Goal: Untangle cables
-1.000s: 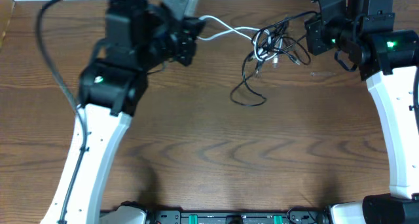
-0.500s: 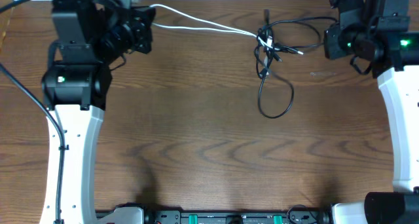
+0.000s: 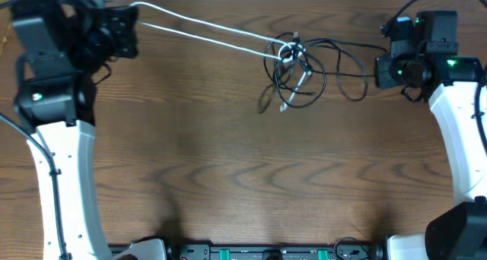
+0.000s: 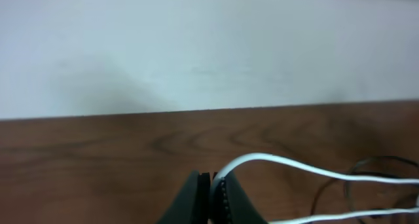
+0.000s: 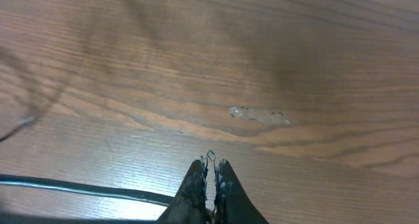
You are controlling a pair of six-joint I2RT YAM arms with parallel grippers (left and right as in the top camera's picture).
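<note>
White cable (image 3: 205,33): two strands stretched from the upper left of the overhead frame to upper centre, where they enter a knot with the black cables (image 3: 303,76). Black cables: loose loops hanging in the air around the knot. One strand leads right to the right tool (image 5: 211,178). Right tool: closed, pinching that black strand, upper right of the frame. Left tool (image 4: 211,188): closed, gripping the white cable's looped end, upper left.
</note>
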